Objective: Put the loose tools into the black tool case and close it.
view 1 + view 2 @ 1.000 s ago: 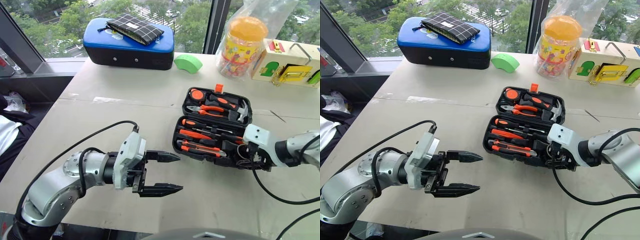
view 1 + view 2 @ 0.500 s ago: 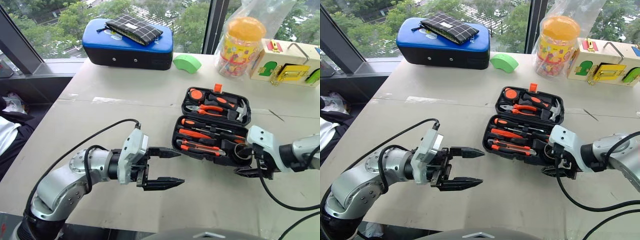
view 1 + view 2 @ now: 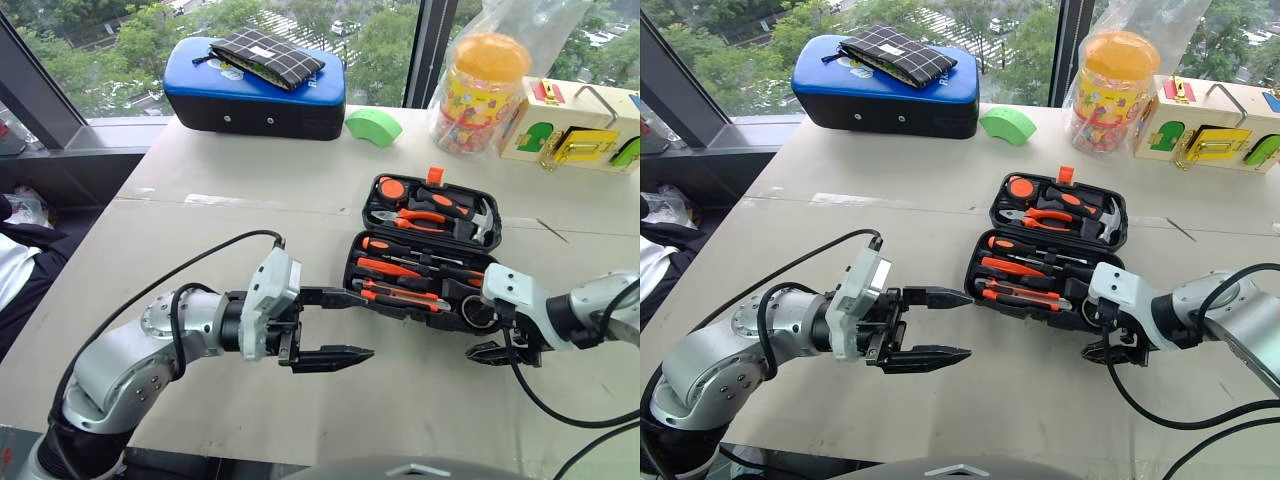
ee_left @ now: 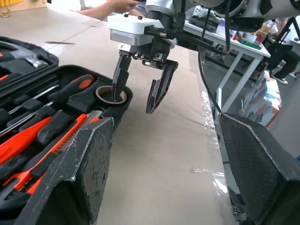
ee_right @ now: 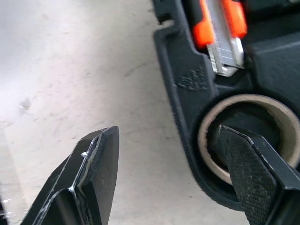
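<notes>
The right gripper [image 4: 140,77] stands with its jaws spread and nothing held, straddling the near right corner of the black tool case [image 3: 420,255]: one finger dips into the roll of tape [image 5: 248,136] seated in that corner, the other hangs outside the case wall over the table [image 3: 200,240]. The left gripper [image 3: 338,325] also has its jaws parted wide and empty, pointing at the case's left end from just beside it, without touching. The case lies open on the table, lid tipped back, and the screwdrivers [image 3: 395,270] and the utility knife [image 3: 405,297] lie in the recesses of the near half. No tool lies loose on the table around it, so the loading looks done. What seems left is folding the lid over and snapping the orange latch [image 3: 437,176], which stands free at the lid's far edge.
</notes>
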Motion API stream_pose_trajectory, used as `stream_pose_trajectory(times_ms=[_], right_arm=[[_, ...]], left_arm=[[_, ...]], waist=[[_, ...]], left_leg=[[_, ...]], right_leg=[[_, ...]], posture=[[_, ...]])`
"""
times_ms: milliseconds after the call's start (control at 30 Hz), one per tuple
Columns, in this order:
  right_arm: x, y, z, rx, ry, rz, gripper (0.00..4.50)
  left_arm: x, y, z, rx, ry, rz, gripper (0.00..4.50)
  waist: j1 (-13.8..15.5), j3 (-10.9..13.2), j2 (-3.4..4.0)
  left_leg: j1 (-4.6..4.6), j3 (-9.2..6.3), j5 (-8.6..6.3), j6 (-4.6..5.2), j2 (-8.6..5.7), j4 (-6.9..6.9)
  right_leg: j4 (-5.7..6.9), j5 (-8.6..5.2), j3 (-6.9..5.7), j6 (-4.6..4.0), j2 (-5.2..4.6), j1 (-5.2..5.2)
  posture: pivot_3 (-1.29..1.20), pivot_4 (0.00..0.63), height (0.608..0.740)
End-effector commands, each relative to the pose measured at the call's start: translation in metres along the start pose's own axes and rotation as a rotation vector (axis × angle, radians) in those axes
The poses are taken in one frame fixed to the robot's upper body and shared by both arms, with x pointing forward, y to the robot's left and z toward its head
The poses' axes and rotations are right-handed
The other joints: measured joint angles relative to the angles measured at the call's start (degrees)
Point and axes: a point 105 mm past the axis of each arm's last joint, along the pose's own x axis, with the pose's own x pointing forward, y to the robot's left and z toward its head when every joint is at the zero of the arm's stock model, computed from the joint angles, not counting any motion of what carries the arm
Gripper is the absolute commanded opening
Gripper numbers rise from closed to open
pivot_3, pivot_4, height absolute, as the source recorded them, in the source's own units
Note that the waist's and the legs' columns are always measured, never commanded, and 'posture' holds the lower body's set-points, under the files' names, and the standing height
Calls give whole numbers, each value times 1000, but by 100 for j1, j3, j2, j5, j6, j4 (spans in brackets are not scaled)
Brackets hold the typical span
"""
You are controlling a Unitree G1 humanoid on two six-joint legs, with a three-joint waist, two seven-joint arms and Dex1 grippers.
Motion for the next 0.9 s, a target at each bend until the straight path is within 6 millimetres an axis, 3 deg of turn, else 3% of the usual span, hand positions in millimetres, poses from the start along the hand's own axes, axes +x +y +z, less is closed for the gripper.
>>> stream_pose_trajectory(times_ms=[33,200,333,367,400,467,567,767,900], right_arm=[[-14,-3,10,-37,-41,-42,3412],[-36,-7,42,-32,-293,-89,3412],[-55,-55,68,110,-548,-334,3412],[-56,-70,67,168,-555,-415,3412],[-58,-81,65,195,-550,-479,3932],[-61,-108,57,304,-533,-636,4491],[-58,-133,41,446,-476,-752,4491],[-56,-160,28,654,-462,-838,4491],[-47,-168,24,706,-455,-824,4491]], left_arm=[[-5,-1,5,22,-17,13,3635],[-12,29,12,-57,-109,176,3635],[-20,89,22,-86,-168,482,3635],[-20,106,25,-114,-173,534,3635],[-21,120,28,-149,-176,570,3635],[-24,160,32,-208,-178,684,3635],[-24,202,26,-286,-146,809,3635],[-4,240,14,-329,-81,824,3635],[14,254,6,-340,-21,803,3635]], waist=[[2,0,0],[12,-1,-3],[12,-2,-13],[15,4,-17],[16,3,-19],[30,-2,-23],[20,-4,-26],[-24,-5,-27],[-4,-5,-27]], left_leg=[[0,0,0,0,0,0],[0,-3,0,0,0,4],[0,-6,0,0,-6,15],[-4,-8,1,1,-7,31],[-7,-11,3,1,-8,34],[-8,-9,4,0,-9,36],[-25,2,5,-2,-12,37],[-20,6,8,-9,-10,-8],[-19,0,18,-25,-4,-33]], right_leg=[[0,0,0,0,0,0],[2,0,-1,0,0,2],[6,17,0,29,8,8],[9,29,1,47,18,9],[9,38,7,59,30,8],[9,39,8,59,33,9],[13,41,9,60,41,-1],[11,41,8,63,45,-19],[12,40,0,63,54,-26]], posture=[[0,150,740],[0,150,740],[0,150,740],[0,150,740],[0,150,740],[0,150,740],[0,150,740],[0,150,740],[0,150,740]])
